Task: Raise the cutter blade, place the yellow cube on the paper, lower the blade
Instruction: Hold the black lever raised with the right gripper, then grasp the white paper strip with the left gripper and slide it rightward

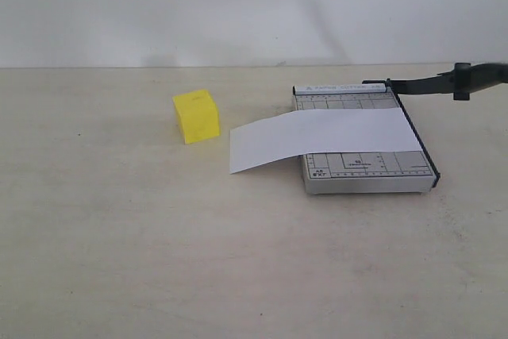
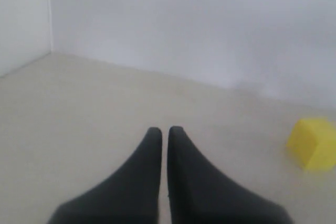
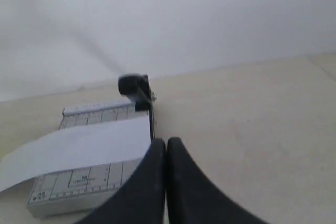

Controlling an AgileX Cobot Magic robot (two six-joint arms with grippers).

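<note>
Judging by how things lay, the job stood about a third done. The cutter blade was off the paper-cutter base. In the exterior view its thin black arm ran from the hinge at the back corner out to the right edge of the frame, thick handle outermost, instead of lying along the cutting edge. The raising step therefore looked complete, though I could not tell how steeply the blade stood.

The paper lay across the base with one end overhanging its left side and nothing on it. The yellow cube sat on the table left of the paper's free end, near it but apart.

The left gripper was clenched on nothing, fingers pressed together over bare table, with the cube ahead and off to one side. The right gripper was likewise clenched and empty, hanging short of the cutter's near side. Neither showed in the exterior view.

Two steps were left. The cube had to be picked up and set on the paper, probably by the left arm as the nearer. Then the blade had to be brought down, with the cube kept clear of the cutting edge.
</note>
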